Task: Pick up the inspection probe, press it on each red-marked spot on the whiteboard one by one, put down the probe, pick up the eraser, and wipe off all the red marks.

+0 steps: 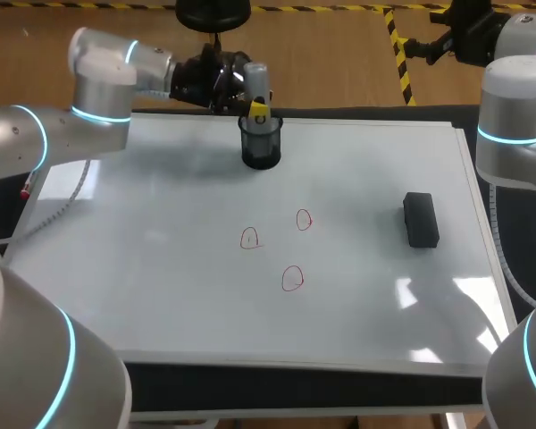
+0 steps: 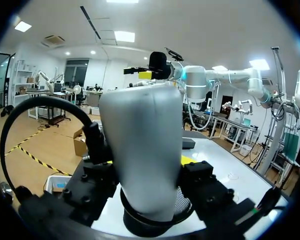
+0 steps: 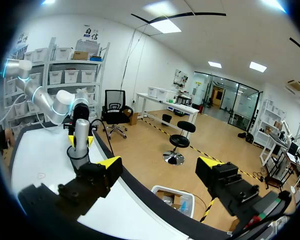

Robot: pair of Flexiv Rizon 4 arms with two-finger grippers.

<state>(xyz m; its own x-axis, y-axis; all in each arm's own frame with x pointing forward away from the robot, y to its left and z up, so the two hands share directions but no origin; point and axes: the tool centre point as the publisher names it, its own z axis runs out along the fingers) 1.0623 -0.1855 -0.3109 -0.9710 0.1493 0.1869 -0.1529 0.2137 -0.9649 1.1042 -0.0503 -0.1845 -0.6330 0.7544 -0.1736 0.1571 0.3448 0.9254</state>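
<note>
Step one underway: left gripper [image 1: 257,109] clamping probe [image 1: 255,80], standing in cup [image 1: 261,143] at board's [image 1: 161,268] 12 o'clock. Right gripper [image 3: 160,162] hanging off board, fingers apart. Next, likely: lifting straight up, carrying toward marks [image 1: 292,279], 6 o'clock of cup.

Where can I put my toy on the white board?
Left of the red marks the whiteboard is bare; so is the strip between them and the eraser. Crowded at the back: the left fingers grip the probe in the cup.
</note>
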